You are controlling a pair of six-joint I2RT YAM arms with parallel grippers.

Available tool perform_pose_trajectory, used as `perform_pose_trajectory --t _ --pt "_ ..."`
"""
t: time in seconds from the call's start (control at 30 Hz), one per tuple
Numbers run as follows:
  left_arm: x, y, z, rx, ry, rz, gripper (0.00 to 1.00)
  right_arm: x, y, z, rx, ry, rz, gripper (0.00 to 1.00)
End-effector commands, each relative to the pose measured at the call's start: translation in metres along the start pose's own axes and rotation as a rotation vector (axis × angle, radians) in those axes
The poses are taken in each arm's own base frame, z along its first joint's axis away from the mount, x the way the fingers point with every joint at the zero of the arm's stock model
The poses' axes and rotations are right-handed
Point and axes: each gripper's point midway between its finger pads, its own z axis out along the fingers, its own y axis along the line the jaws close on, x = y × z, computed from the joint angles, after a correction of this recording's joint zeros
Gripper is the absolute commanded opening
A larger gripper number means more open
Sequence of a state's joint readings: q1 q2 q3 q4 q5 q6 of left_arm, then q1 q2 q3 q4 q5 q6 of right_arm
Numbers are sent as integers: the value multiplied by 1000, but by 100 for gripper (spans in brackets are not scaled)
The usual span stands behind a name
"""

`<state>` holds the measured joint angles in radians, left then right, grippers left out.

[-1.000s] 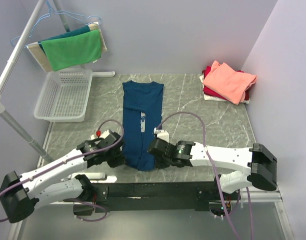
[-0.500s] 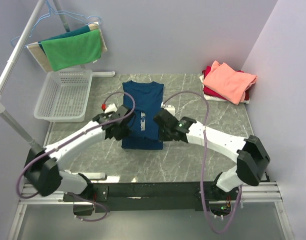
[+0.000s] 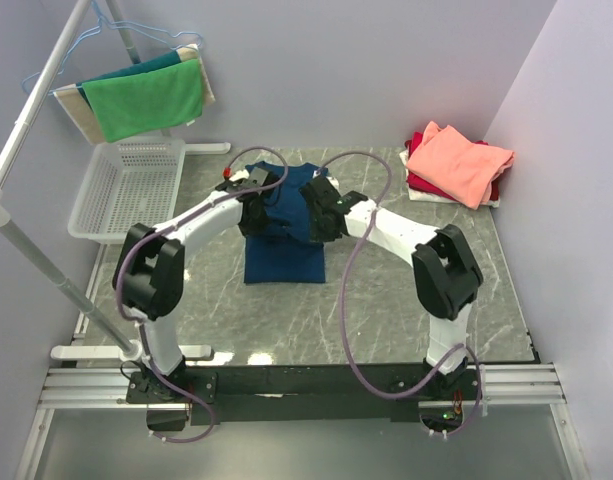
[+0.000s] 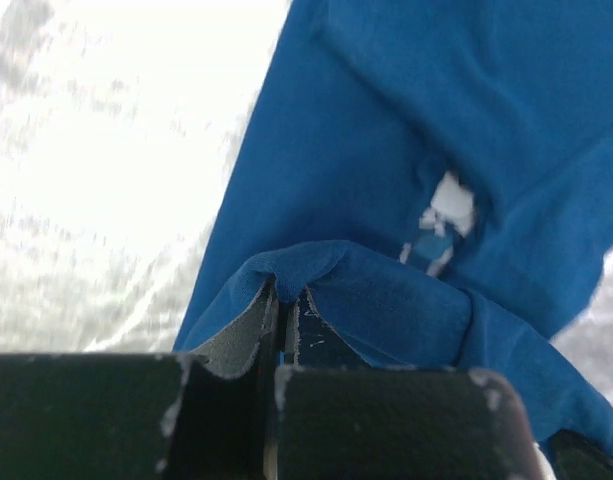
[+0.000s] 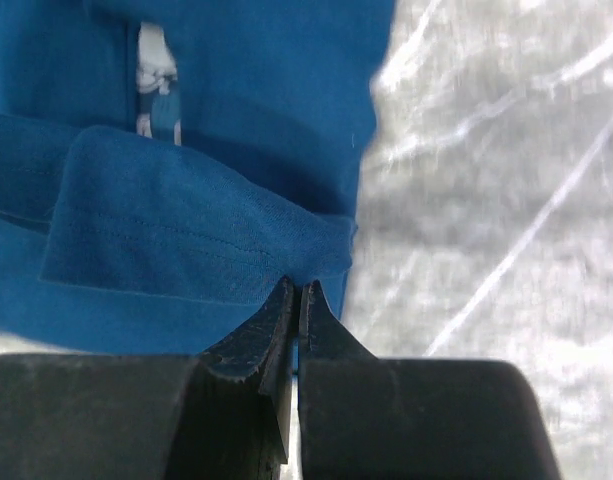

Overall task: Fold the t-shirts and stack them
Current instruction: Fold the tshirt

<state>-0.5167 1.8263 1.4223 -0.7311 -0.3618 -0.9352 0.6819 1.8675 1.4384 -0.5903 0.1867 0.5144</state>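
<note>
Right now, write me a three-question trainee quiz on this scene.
1. True or false: the left tool and the right tool are both shut on the navy t-shirt.
2. What lies on the red t-shirt? A) salmon-pink t-shirt B) a towel C) a hanger
3. Fill in: the cloth hanging above the white mesh basket is ____.
Key: 1 true; 2 A; 3 green.
</note>
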Motion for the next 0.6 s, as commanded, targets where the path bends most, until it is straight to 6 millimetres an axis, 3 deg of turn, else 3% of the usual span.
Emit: perform_pose_trajectory --t 0.0,0.07,0.1,0.13,0.17,0.2,0.23,0.27,0.33,0.37,0.4,0.5,0.57 --pt "-29 -3 16 -17 -36 31 1 -37 0 6 -15 -26 -9 0" --pt "-31 -6 26 -14 -19 43 1 -39 -3 18 -3 1 -6 0" --pt "-34 -6 31 -16 -15 40 1 -50 -2 17 -15 -13 12 0" --pt "-41 -11 32 -4 -21 49 2 -51 -2 23 -13 -5 13 7" --pt "-40 -12 40 -12 -11 60 8 -57 -2 23 -15 -18 24 28" --pt "-52 -19 41 10 -39 57 31 -67 -7 24 -8 -45 45 39" --pt "-58 -22 43 19 -57 84 47 -75 -8 22 -12 -67 62 49" --pt "-67 -19 48 -3 -85 90 52 -87 -7 23 -23 -105 87 58" --pt "-94 -26 46 9 -151 89 54 -110 -16 20 -15 -168 136 59" --pt "-105 -22 51 -4 -168 75 65 -117 -18 20 -14 -187 158 60" --pt "-123 -26 44 3 -208 60 68 -130 -19 15 -24 -218 174 60" --pt "-154 -22 34 5 -276 12 72 -147 -23 12 -24 -232 200 60" --pt "-162 -23 21 37 -291 9 73 -141 -22 8 -27 -197 178 59"
